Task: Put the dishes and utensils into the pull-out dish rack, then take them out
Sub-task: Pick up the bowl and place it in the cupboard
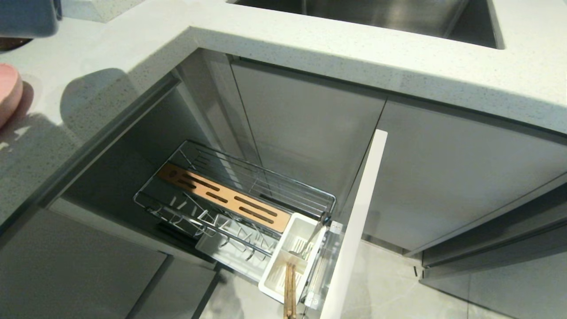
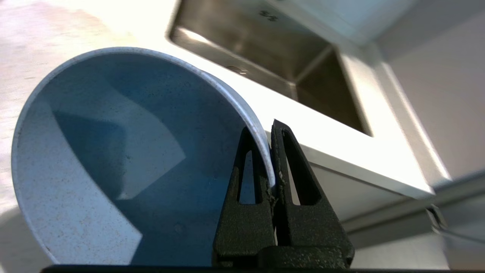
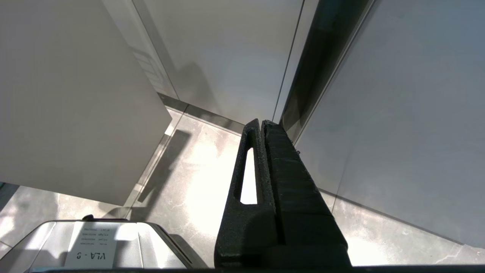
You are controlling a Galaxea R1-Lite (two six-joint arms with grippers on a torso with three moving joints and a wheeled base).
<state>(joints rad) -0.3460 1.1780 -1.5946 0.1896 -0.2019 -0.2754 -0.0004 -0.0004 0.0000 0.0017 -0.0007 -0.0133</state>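
My left gripper (image 2: 263, 129) is shut on the rim of the pale-blue bowl (image 2: 113, 159). It holds the bowl tilted on its side above the counter, near the sink (image 2: 273, 57). The pull-out dish rack (image 1: 266, 184) stands open under the counter, with its tan wooden strip (image 1: 221, 197) and pale door front (image 1: 359, 221). In its white cutlery cup (image 1: 277, 274) stand the wooden chopsticks (image 1: 289, 288) and a silver fork (image 1: 315, 232). The edge of a pink plate (image 1: 6, 93) shows on the counter at far left. My right gripper (image 3: 260, 122) is shut on nothing, parked low over the floor.
The speckled countertop (image 1: 310, 48) overhangs the rack, with the steel sink (image 1: 376, 13) set behind it. Grey cabinet fronts (image 1: 443, 177) close in the corner on the right. A blue-grey shape (image 1: 26, 17) fills the head view's top left corner. Tiled floor (image 1: 390, 283) lies beside the door front.
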